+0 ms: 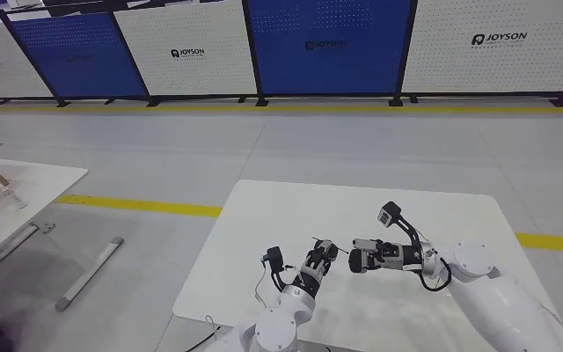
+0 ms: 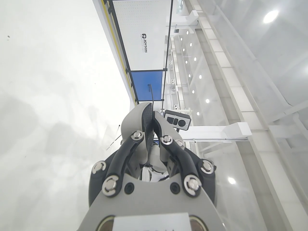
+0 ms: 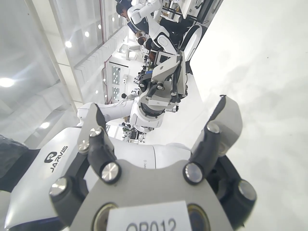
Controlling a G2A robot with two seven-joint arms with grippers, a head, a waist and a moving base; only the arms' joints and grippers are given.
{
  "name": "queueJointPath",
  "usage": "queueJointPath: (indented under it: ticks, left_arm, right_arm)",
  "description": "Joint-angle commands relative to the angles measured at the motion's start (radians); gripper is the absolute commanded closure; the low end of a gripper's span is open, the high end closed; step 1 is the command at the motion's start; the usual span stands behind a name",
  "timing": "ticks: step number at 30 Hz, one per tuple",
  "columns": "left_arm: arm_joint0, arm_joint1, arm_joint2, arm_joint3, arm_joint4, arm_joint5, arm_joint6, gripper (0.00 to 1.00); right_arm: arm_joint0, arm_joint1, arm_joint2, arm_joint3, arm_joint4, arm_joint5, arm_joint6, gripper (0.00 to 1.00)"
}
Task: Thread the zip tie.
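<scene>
A thin black zip tie (image 2: 151, 98) sticks out past the fingertips of my left gripper (image 2: 152, 113), which is shut on it above the white table (image 1: 264, 220). In the top view the left gripper (image 1: 323, 253) is near the table's front middle, with the zip tie (image 1: 318, 240) showing as a short dark line at its tip. My right gripper (image 1: 354, 260) faces it from the right, a small gap away. In the right wrist view the right gripper (image 3: 160, 109) is open with nothing between its fingers (image 3: 225, 111), and the left gripper (image 3: 168, 78) is just beyond them.
The table's far half is bare white surface. A second white table (image 1: 35, 189) stands to the left, with a grey bar (image 1: 88, 273) on the floor between. Blue and white panels (image 1: 325, 44) line the back.
</scene>
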Motion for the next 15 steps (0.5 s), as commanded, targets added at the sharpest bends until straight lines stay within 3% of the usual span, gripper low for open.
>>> queueJointPath:
  ticks: [1,6,15]
  left_arm:
    - [0.003,-0.002,-0.004,-0.001,0.000,-0.003,-0.002,1.00]
    - [0.010,-0.009,-0.014,-0.006,-0.001,-0.002,-0.012,1.00]
    - [0.016,-0.021,-0.022,-0.002,0.017,0.012,-0.024,1.00]
  right_arm:
    - [-0.002,0.000,0.005,0.000,-0.005,0.007,0.000,0.54]
    - [-0.006,-0.003,0.014,0.005,-0.017,0.030,0.004,0.67]
    - [-0.005,-0.013,0.023,0.017,-0.031,0.053,0.014,0.72]
